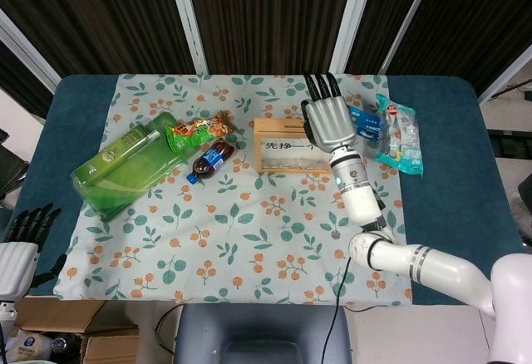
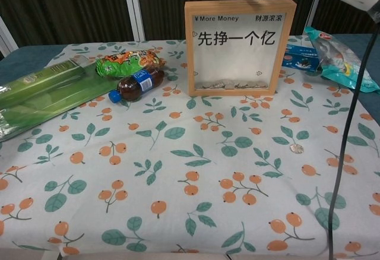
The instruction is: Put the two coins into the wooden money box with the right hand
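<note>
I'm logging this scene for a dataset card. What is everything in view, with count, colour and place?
Money box: one, wooden frame with clear front, far centre of the cloth, coins at its bottom.
Coins outside the box: two, silver, one on the cloth in front and to the right of the box, one in the right hand.
Cola bottle: one, dark with blue cap, lying left of the box.
Snack bag: one, green and orange, behind the bottle.
Green pack: one, far left.
Blue packet: one, right of the box.
Teal bag: one, far right.
Cloth: one, white floral, on the blue table.
Left hand: over the table's left near corner.
Right hand: above the box's right end, fingers extended.
</note>
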{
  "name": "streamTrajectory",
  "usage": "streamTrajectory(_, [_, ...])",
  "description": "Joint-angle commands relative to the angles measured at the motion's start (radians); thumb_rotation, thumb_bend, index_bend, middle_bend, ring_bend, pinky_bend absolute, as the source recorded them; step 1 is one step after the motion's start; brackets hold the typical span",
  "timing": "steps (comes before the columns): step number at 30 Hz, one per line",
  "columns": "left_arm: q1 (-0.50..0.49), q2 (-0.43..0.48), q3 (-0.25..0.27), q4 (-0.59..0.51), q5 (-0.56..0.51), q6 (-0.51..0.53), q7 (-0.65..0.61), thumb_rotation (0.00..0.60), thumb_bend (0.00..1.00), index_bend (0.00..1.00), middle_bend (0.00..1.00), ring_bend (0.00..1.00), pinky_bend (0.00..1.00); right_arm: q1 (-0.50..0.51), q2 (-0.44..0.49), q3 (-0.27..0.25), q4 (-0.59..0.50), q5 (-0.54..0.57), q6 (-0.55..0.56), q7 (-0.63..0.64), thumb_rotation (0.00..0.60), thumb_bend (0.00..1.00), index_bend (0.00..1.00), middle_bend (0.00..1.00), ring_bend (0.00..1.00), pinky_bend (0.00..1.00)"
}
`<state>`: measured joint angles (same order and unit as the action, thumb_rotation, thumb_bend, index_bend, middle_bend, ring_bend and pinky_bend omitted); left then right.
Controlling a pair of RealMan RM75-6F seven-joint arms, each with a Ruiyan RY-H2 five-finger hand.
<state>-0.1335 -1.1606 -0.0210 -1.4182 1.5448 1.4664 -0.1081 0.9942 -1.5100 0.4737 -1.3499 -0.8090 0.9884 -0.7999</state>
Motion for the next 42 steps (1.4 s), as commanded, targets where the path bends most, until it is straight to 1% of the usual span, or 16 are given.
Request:
streamTrajectory(1, [0.0,-0.001,0.0,0.002,-0.001,-0.002,-0.001,0.597,0.34,0.0,0.0,0.0,0.0,0.013,-0.007,-0.015,0.01,0.019,0.002,-0.004,0.6,0.65,0.82,0.13,0.0,0.0])
streamTrajectory(11, [0.0,-0.003,0.002,0.012,-0.006,-0.008,-0.016,0.599,0.34,0.0,0.0,0.0,0.0,0.039,-0.024,-0.042,0.032,0.045,0.014,0.004,0.6,0.65,0.82,0.13,0.0,0.0])
streamTrajectory(15, [0.002,-0.002,0.002,0.014,-0.006,-0.006,-0.018,0.599,0.34,0.0,0.0,0.0,0.0,0.046,-0.027,-0.051,0.04,0.06,0.02,0.004,0.6,0.65,0.79,0.13,0.0,0.0])
streamTrajectory(16, [0.002,-0.002,0.002,0.013,-0.006,-0.005,-0.018,0.599,0.34,0.0,0.0,0.0,0.0,0.047,-0.026,-0.054,0.04,0.063,0.02,0.006,0.6,0.65,0.74,0.13,0.0,0.0])
streamTrajectory(18, [0.003,-0.002,0.002,0.013,-0.008,-0.005,-0.019,0.597,0.34,0.0,0.0,0.0,0.0,0.048,-0.017,-0.061,0.035,0.078,0.011,0.003,0.6,0.65,0.56,0.13,0.0,0.0])
streamTrajectory(20, [0.004,-0.002,0.003,0.013,-0.007,-0.005,-0.018,0.599,0.34,0.0,0.0,0.0,0.0,0.049,-0.007,-0.065,0.025,0.095,0.007,-0.001,0.6,0.65,0.29,0.13,0.0,0.0])
streamTrajectory(21, [0.003,-0.003,0.002,0.013,-0.008,-0.005,-0.017,0.599,0.34,0.0,0.0,0.0,0.0,0.048,-0.002,-0.066,0.018,0.099,0.008,0.004,0.6,0.65,0.21,0.13,0.0,0.0])
streamTrajectory(22, [0.003,-0.003,0.003,0.012,-0.007,-0.006,-0.016,0.599,0.34,0.0,0.0,0.0,0.0,0.046,0.003,-0.067,0.011,0.098,0.011,0.01,0.6,0.65,0.09,0.12,0.0,0.0])
streamTrajectory(24, [0.002,-0.004,0.003,0.013,-0.006,-0.007,-0.015,0.599,0.34,0.0,0.0,0.0,0.0,0.036,0.016,-0.068,-0.009,0.077,0.027,0.038,0.6,0.65,0.01,0.1,0.0,0.0])
streamTrajectory(26, [0.003,-0.001,0.002,0.009,-0.007,-0.005,-0.014,0.598,0.34,0.0,0.0,0.0,0.0,0.02,0.032,-0.073,-0.033,0.038,0.053,0.071,0.6,0.65,0.0,0.1,0.0,0.0])
streamTrajectory(29, [0.003,-0.001,0.001,0.006,-0.009,-0.005,-0.012,0.596,0.34,0.0,0.0,0.0,0.0,-0.027,0.071,-0.091,-0.097,-0.063,0.116,0.145,0.6,0.65,0.0,0.1,0.0,0.0])
streamTrajectory(32, [0.005,-0.002,0.001,0.008,-0.009,-0.002,-0.015,0.597,0.34,0.0,0.0,0.0,0.0,-0.105,0.122,-0.13,-0.189,-0.198,0.214,0.236,0.6,0.65,0.0,0.1,0.0,0.0])
streamTrajectory(35, [0.006,-0.003,0.001,0.011,-0.01,-0.002,-0.017,0.598,0.34,0.0,0.0,0.0,0.0,-0.205,0.173,-0.208,-0.274,-0.348,0.324,0.315,0.6,0.63,0.0,0.1,0.0,0.0])
streamTrajectory(37, [0.006,-0.004,0.0,0.011,-0.011,-0.002,-0.016,0.598,0.34,0.0,0.0,0.0,0.0,-0.281,0.204,-0.282,-0.321,-0.441,0.388,0.36,0.6,0.59,0.0,0.1,0.0,0.0])
streamTrajectory(39, [0.005,-0.006,0.001,0.01,-0.009,-0.002,-0.015,0.598,0.34,0.0,0.0,0.0,0.0,-0.354,0.214,-0.356,-0.332,-0.529,0.453,0.407,0.6,0.52,0.0,0.1,0.0,0.0])
streamTrajectory(42, [0.003,-0.008,0.004,0.005,-0.001,-0.003,-0.004,0.596,0.34,0.0,0.0,0.0,0.0,-0.435,0.197,-0.44,-0.288,-0.613,0.515,0.439,0.6,0.41,0.0,0.09,0.0,0.0])
